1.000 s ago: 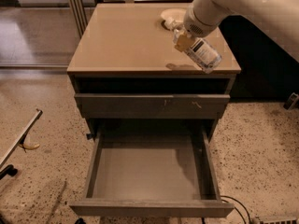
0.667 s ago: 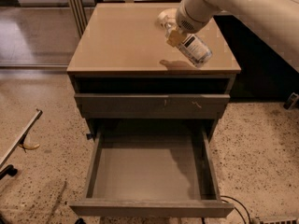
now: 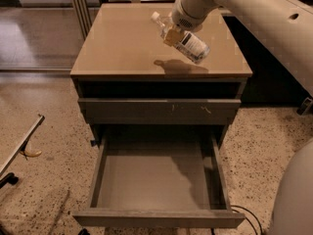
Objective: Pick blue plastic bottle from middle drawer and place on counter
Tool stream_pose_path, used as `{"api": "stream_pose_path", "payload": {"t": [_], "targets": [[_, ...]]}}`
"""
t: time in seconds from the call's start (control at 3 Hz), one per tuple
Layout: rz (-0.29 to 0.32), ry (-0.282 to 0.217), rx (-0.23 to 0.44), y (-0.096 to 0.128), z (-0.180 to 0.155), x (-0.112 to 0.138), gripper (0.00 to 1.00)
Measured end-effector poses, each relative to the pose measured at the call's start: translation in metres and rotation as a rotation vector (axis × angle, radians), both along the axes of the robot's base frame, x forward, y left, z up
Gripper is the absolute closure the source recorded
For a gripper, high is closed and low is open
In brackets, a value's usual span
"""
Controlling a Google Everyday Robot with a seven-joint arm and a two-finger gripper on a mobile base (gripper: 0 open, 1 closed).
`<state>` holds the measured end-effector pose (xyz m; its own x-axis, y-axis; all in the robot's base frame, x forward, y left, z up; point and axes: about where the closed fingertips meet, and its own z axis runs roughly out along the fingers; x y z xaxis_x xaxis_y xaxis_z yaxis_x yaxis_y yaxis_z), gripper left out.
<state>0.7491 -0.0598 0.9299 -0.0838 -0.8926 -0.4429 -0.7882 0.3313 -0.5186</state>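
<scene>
Your gripper point(image 3: 172, 34) is clamped on the blue plastic bottle point(image 3: 190, 43), high on the body near the neck. It hangs in the air over the counter point(image 3: 117, 43), right of middle in the camera view. It's not touching, going by the shadow point(image 3: 177, 65) lying apart below it. The bottle is tilted: white cap point(image 3: 155, 17) up toward the back left, base down toward the front right. The middle drawer point(image 3: 156, 177) is pulled out with nothing showing on its floor, so the pick looks done and only the place is left. Handling, my read: clear thin-walled plastic, light, fill level can't tell. The walls will flex under squeeze. Smooth plastic plus the glossy label point(image 3: 196, 48) is slippery, so it can pivot in the jaws. Near the neck is the stiff zone, good for grip, but the long base end can swing. The round body will roll on that glossy top if you release it tilted. Stand it upright first, or set it well in from the front edge. It's not fragile; a short drop likely costs only a bounce and roll.
</scene>
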Motion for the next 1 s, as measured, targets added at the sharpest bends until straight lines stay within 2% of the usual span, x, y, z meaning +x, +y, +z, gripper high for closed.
{"api": "stream_pose_path", "payload": {"t": [0.33,0.67,1.0], "targets": [[0.156,0.0,-0.053,0.017,-0.014,-0.001,1.0],[0.285,0.013,-0.103,0.03,-0.028,-0.003,0.84],[0.35,0.047,-0.144,0.039,-0.038,-0.003,0.61]]}}
